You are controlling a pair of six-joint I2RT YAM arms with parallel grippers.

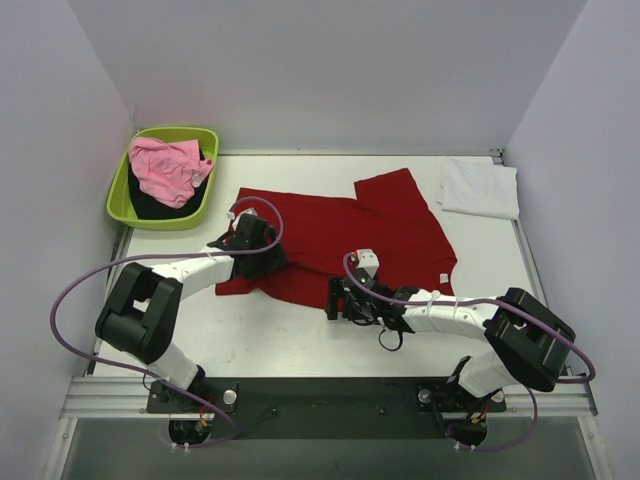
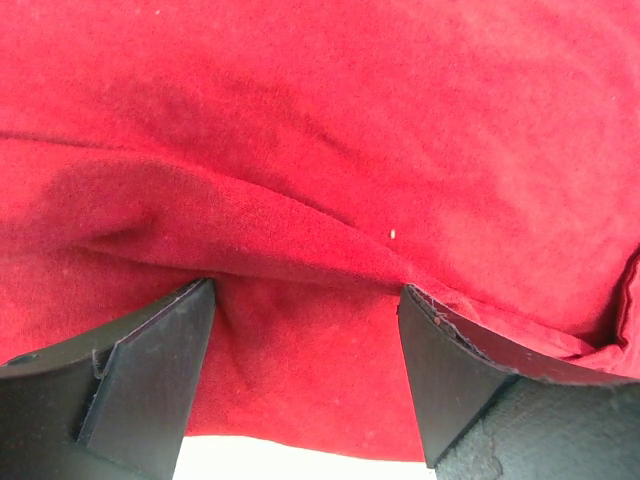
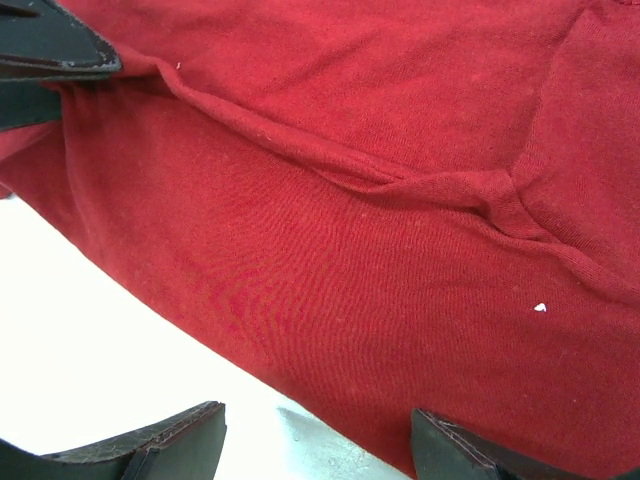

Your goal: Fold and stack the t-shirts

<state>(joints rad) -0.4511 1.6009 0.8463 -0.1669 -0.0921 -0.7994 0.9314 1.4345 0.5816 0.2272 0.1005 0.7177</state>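
The deep red t-shirt (image 1: 350, 235) lies spread open in the middle of the white table (image 1: 300, 340), with its long axis running left to right across the surface. One short sleeve sticks out toward the far wall near the right end. A small white tag close to the right edge suggests the neck points right and the hem left, though the overhead view is too coarse to be sure. There are four t-shirts in all, one of each colour. Besides the red one, a white t-shirt (image 1: 480, 187) lies folded flat in the far right corner of the table, and a pink t-shirt (image 1: 165, 168) is bunched on top of a black t-shirt (image 1: 150, 205). Both of these are inside the single lime-green tub (image 1: 125, 195) at the far left corner. Two arms reach in from the near edge. The left gripper (image 1: 250, 240) is over the left part of the red shirt, spread wide, with its fingers (image 2: 150, 380) on the same side of a raised ridge of cloth and closed on nothing. The right gripper (image 1: 340, 298) is at the shirt's near edge, about midway along it. It is also spread wide and grips nothing, straddling the line where red cloth meets bare table. Pale lilac-grey walls (image 1: 300, 70) close the table in on the left, far and right sides, and a metal rail (image 1: 110, 400) runs along the near edge by the arm bases
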